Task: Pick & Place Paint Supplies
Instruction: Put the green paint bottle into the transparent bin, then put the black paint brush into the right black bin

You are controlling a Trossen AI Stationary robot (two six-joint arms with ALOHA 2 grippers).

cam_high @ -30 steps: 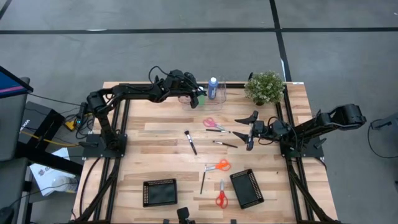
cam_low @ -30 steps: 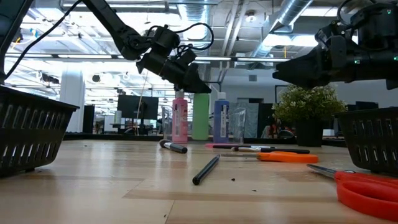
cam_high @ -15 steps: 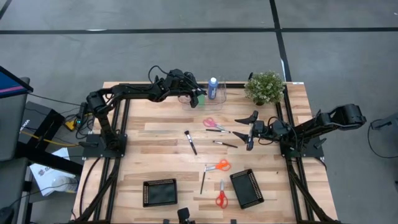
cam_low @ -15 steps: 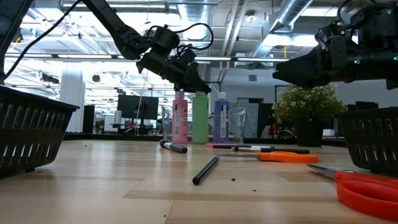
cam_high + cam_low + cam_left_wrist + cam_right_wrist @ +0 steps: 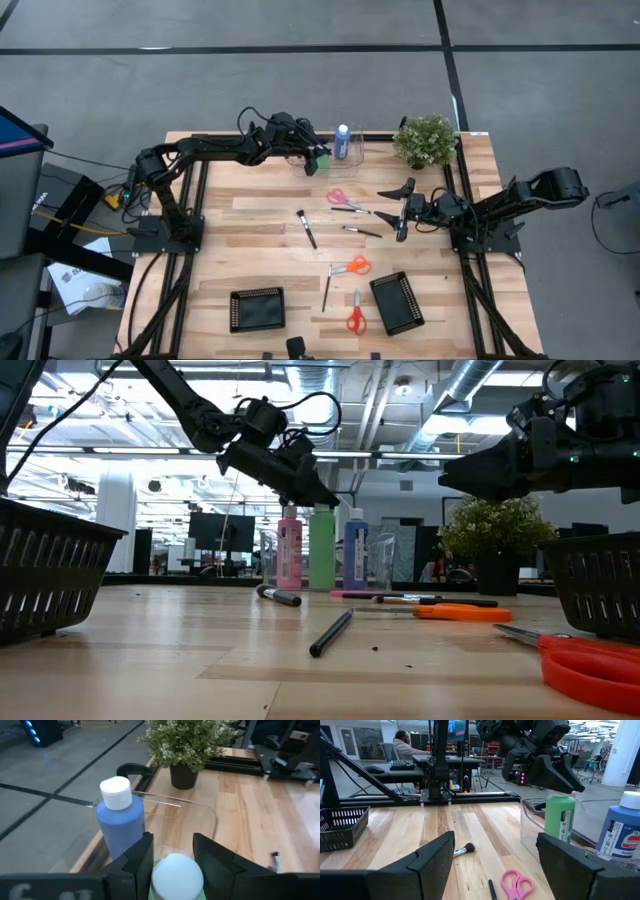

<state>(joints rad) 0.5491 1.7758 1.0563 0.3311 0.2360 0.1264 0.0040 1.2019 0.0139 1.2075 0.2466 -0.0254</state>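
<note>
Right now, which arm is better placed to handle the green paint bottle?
Left: the left gripper hangs directly over the green bottle, fingers straddling its white cap. The right gripper waits open at mid-table.

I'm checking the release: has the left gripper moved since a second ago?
Yes. In the low view the left gripper has risen slightly, still over the green bottle's cap.

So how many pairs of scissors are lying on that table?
3. A pink pair lies mid-table near the clear tray, an orange pair sits closer to the front, and a red-orange pair lies at the front edge between the two black baskets. None seems hidden.
</note>
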